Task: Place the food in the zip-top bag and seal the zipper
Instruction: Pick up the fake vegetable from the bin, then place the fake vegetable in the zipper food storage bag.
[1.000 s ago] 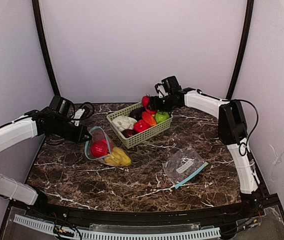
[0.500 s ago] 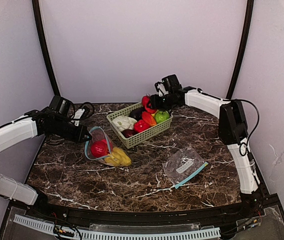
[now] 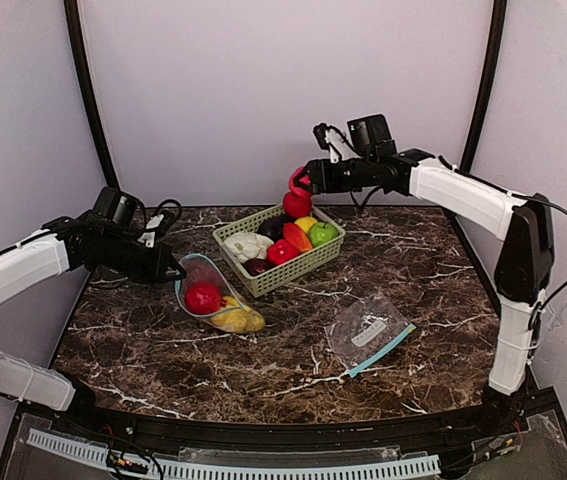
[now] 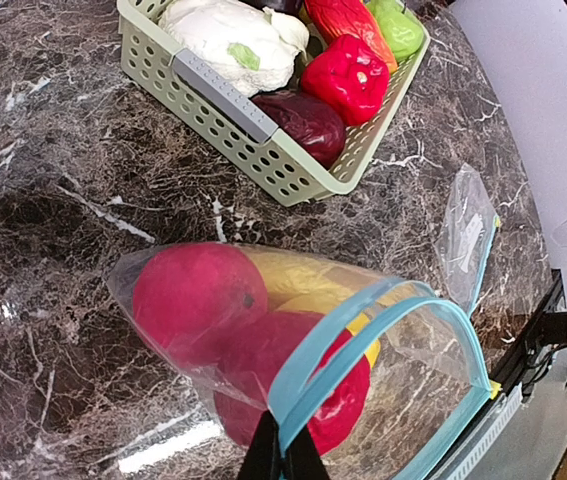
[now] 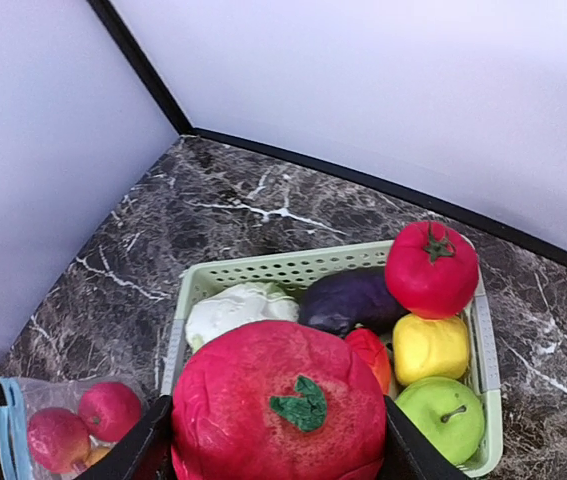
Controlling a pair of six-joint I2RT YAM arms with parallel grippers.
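The right gripper (image 5: 275,445) has its jaws clamped on the sides of a big glossy red round toy vegetable with a green leaf mark (image 5: 278,400). It hangs at upper centre of the top view, above the pale green slatted plastic basket (image 5: 263,268) of other toy foods (image 5: 348,300). At the bottom of its wrist view, the left gripper (image 4: 283,455) is pinched tight on the blue zipper rim of the clear zip-top bag (image 4: 433,350), which holds red and yellow toy fruits (image 4: 193,300).

Left end effector (image 4: 283,452) clamps blue rim of clear zip-top bag (image 4: 433,370) holding red and yellow glossy toy fruits (image 4: 195,298); pale green slatted basket (image 4: 253,130) beyond on marble worktop (image 4: 53,190).
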